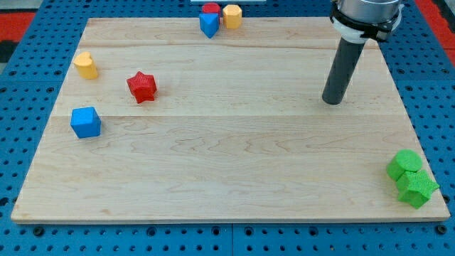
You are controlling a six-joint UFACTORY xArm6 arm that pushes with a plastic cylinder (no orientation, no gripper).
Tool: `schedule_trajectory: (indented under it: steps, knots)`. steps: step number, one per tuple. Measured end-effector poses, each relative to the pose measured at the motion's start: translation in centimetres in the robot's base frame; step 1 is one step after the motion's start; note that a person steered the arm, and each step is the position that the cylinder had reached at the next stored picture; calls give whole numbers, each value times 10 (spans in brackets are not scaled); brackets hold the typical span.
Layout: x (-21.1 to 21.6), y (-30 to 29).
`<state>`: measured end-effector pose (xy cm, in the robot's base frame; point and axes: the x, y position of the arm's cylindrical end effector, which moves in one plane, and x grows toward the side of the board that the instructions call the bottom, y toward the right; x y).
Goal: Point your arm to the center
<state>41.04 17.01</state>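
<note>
My tip [332, 102] rests on the wooden board [234, 156] in its right part, right of the middle, with no block near it. A red star block [141, 87], a yellow block [86, 65] and a blue cube [85, 122] lie at the view's left. At the top edge a red block [210, 9], a blue block [208, 25] and a yellow hexagonal block [232, 16] sit clustered together. Two green blocks [404, 164] [417, 188] sit touching at the bottom right corner.
The board lies on a blue perforated table [21, 85]. The arm's body [364, 14] enters from the view's top right above the rod.
</note>
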Motion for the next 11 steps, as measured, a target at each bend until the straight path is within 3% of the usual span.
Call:
schedule_trajectory:
  steps: [8,11]
  knots:
    - [-10,-9]
    - [-12,-83]
